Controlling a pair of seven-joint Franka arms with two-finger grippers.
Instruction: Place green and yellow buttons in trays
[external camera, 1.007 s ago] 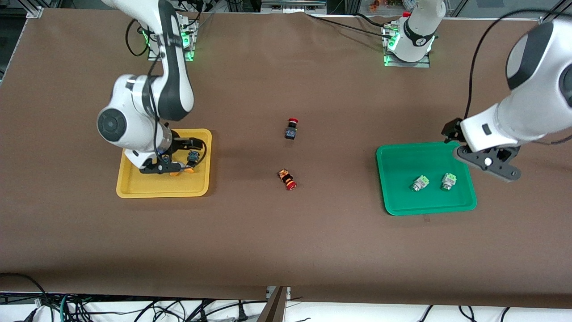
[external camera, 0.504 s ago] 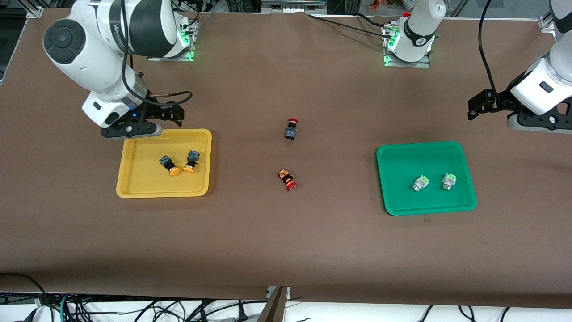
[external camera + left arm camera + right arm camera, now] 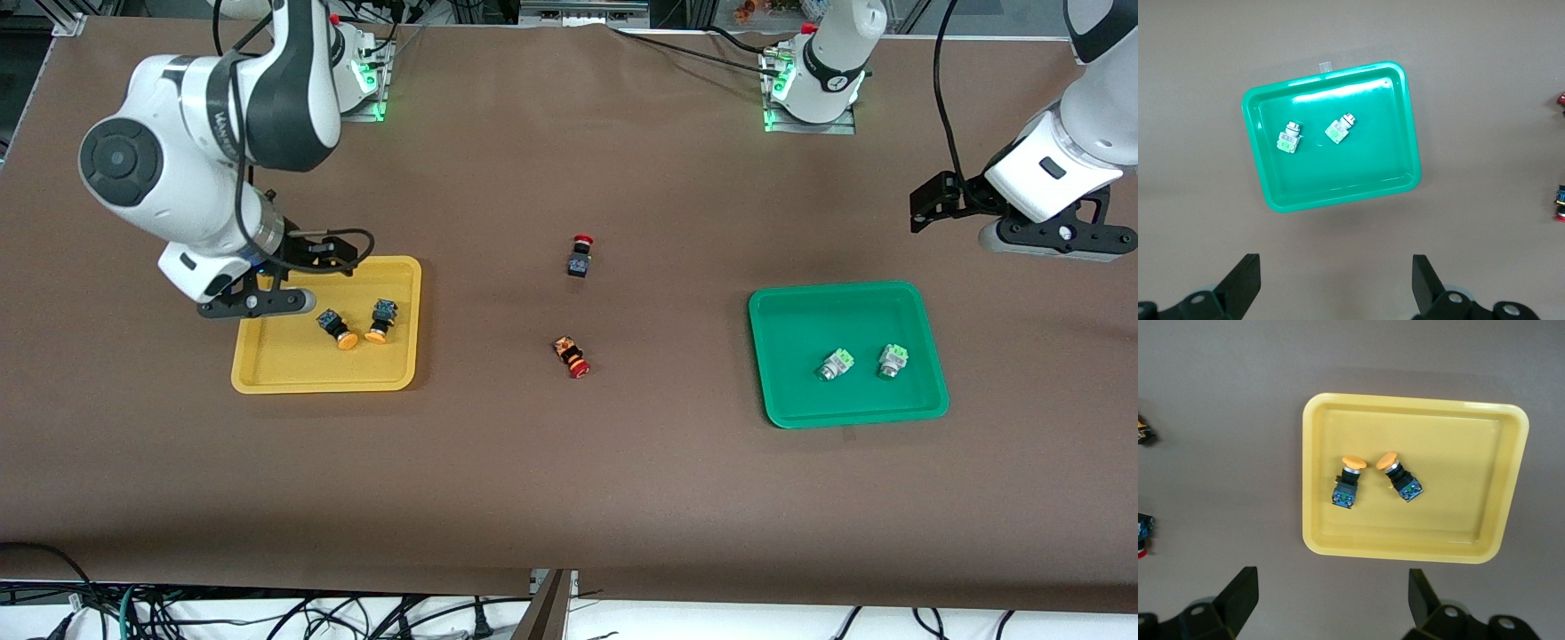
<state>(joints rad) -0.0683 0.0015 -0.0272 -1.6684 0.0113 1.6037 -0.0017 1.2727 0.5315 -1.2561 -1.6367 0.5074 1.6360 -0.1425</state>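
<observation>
Two yellow-capped buttons [image 3: 336, 328] [image 3: 380, 322] lie in the yellow tray [image 3: 267, 373]. They also show in the right wrist view [image 3: 1349, 482] [image 3: 1399, 477] in the yellow tray [image 3: 1458, 453]. Two silvery buttons with light-green ends [image 3: 835, 364] [image 3: 892, 360] lie in the green tray [image 3: 782, 356], and also show in the left wrist view [image 3: 1289, 137] [image 3: 1339, 128] in the green tray [image 3: 1358, 167]. My right gripper [image 3: 258, 304] [image 3: 1331, 587] is open and empty, raised over the yellow tray's edge. My left gripper [image 3: 1053, 240] [image 3: 1337, 267] is open and empty, raised over bare table beside the green tray.
Two red-capped dark switches [image 3: 580, 256] [image 3: 572, 355] lie on the brown table between the trays. They show at the edges of the left wrist view [image 3: 1560, 203] and the right wrist view [image 3: 1143, 533].
My right gripper has left the yellow buttons in the yellow tray and risen to its edge. My left gripper has lifted away from the green tray toward the left arm's end.
</observation>
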